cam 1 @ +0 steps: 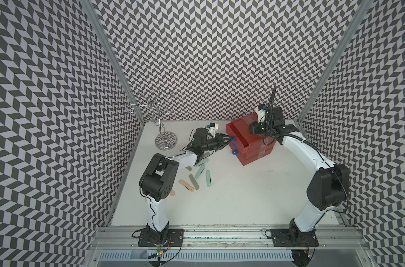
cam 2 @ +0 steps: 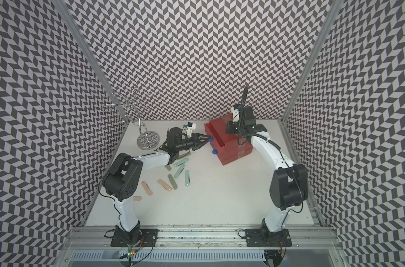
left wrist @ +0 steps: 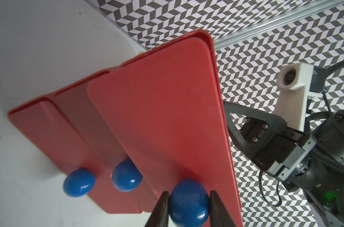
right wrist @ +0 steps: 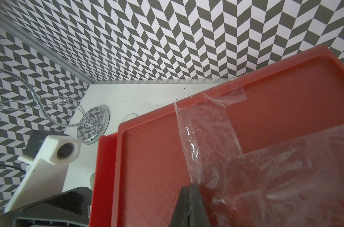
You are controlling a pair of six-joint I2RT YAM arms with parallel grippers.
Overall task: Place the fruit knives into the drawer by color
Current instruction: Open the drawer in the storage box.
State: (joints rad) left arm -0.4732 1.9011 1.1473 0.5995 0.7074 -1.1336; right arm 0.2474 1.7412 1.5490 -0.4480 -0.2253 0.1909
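With the left gripper point(cam 1: 229, 139) clamped on its blue knob point(left wrist: 188, 204), the top drawer point(cam 1: 239, 134) of the red box point(cam 1: 258, 151) stands part open at far right, the shut right gripper point(right wrist: 189, 186) on the lid, fruit knives point(cam 1: 200, 172) lying unsorted near left.

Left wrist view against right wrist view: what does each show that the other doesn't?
Only the left wrist view shows the three blue knobs, with the left gripper closed on the top knob. Only the right wrist view shows the clear tape and the wire stand. Both show the red drawer box, the shut right gripper at its top, the white table and the chevron wall.
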